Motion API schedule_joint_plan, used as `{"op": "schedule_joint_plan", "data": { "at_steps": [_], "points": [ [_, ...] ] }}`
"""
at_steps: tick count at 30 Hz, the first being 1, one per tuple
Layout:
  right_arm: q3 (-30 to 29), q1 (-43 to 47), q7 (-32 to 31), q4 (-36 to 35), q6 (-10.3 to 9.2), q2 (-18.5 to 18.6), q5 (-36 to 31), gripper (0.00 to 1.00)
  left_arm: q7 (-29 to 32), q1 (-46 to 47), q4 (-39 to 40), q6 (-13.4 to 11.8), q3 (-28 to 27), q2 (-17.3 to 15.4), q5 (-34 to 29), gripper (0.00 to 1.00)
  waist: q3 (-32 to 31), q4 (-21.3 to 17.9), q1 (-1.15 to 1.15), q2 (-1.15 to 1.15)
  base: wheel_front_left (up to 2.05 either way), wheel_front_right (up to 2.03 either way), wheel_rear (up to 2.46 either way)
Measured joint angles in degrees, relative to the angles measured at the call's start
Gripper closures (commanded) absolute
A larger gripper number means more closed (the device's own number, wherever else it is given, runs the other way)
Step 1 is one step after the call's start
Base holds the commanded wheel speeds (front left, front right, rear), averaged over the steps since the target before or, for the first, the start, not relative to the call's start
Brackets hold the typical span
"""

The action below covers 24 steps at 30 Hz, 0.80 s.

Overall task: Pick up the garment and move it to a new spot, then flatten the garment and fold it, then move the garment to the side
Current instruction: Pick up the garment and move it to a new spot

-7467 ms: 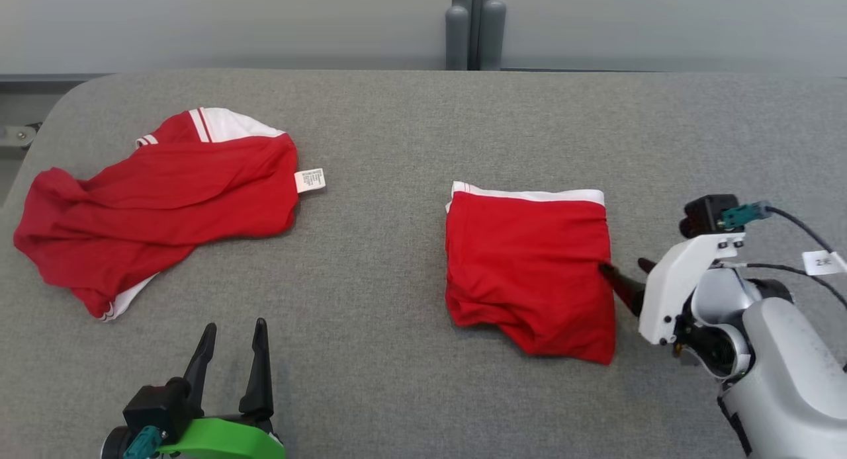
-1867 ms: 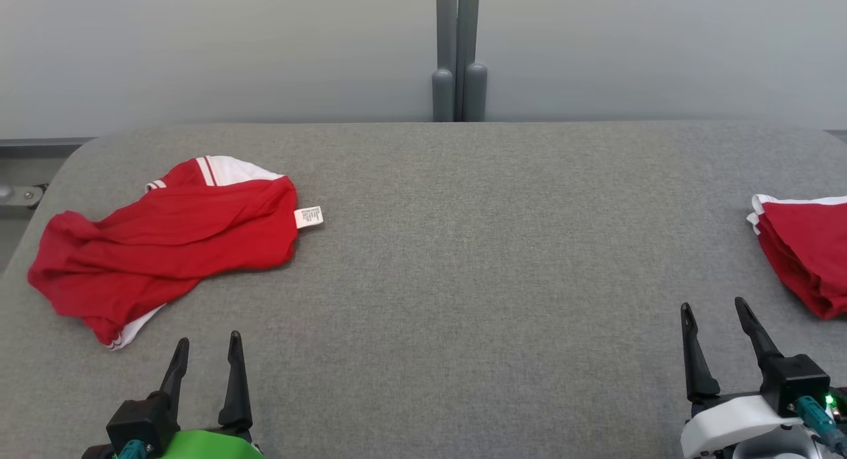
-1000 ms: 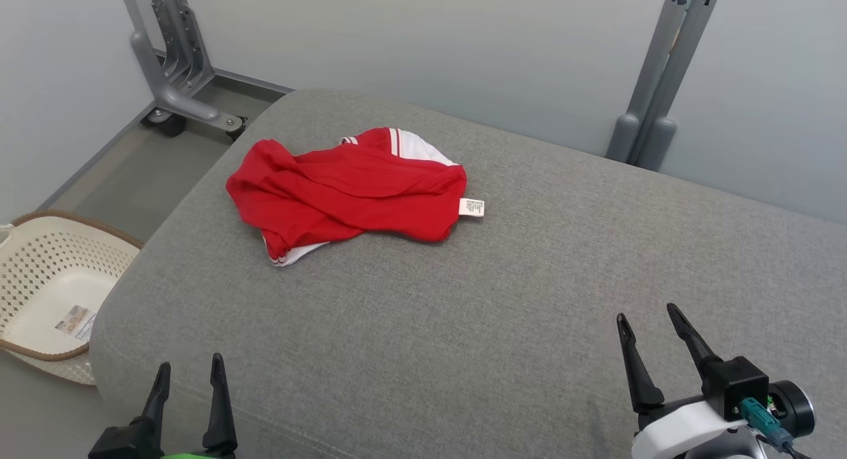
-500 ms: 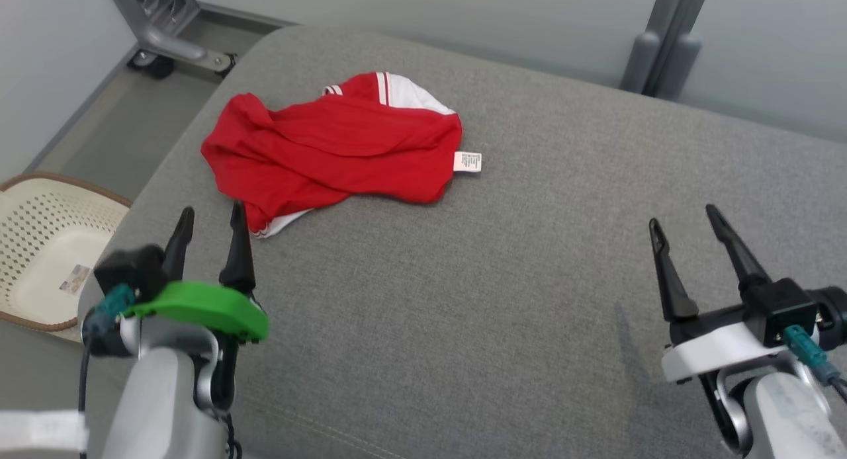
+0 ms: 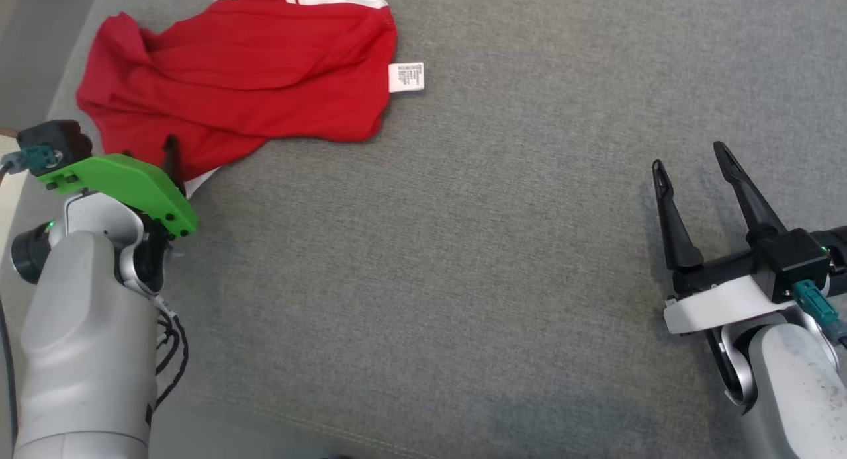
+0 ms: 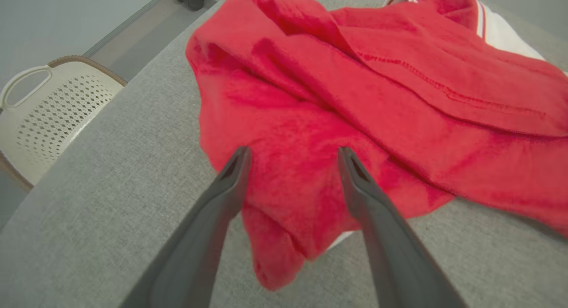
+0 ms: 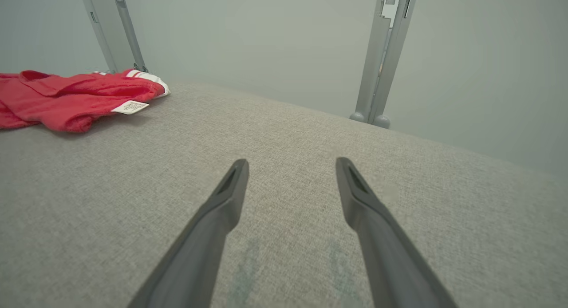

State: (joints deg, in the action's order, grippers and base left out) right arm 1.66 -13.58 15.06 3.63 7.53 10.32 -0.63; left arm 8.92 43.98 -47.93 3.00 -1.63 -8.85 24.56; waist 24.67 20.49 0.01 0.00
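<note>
Left wrist view: left end effector (image 6: pixel 293 152) open over the red garment (image 6: pixel 399 77); pickup step, I'd say. Next: lower, pinch a fold; right end effector (image 5: pixel 688 156) open too.

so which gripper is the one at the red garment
The green-shelled left gripper: its open jaws frame the near edge of the red garment. The white-shelled right gripper is open over bare grey cushion, well apart from it.

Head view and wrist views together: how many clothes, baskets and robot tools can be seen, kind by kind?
Red garment: 1
Basket: 1
Tools: 2, the left tool and the right tool, both open
Total: 4
</note>
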Motion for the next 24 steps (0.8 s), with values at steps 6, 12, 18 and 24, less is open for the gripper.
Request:
{"op": "schedule_joint_plan", "data": {
  "at_steps": [6,12,18,24],
  "points": [
    [0.19,-0.83,0.0,0.32,0.0,0.23,0.37,0.0,1.13,3.75,-8.1,-0.29,0.51,-0.89,-0.21,0.23,3.14,-3.31,0.0,0.0,0.0,0.0,0.0],
    [0.14,-1.31,0.0,0.49,0.0,0.32,0.49,0.0,0.82,6.08,-12.9,0.25,0.82,-1.85,0.03,1.0,4.19,-5.34,0.0,0.01,0.0,0.0,0.0],
    [0.13,-1.4,0.0,0.82,0.0,-0.24,0.53,0.0,-1.54,6.65,-15.33,2.01,0.82,-2.42,1.03,1.0,3.52,-5.66,0.0,0.01,0.0,0.0,0.0],
    [-0.33,-0.96,0.0,1.66,0.0,-1.54,0.65,0.0,-5.55,6.8,-12.73,3.64,3.64,-2.43,0.23,1.0,1.56,-5.8,0.0,0.0,0.0,0.0,0.0]
  ]
}}
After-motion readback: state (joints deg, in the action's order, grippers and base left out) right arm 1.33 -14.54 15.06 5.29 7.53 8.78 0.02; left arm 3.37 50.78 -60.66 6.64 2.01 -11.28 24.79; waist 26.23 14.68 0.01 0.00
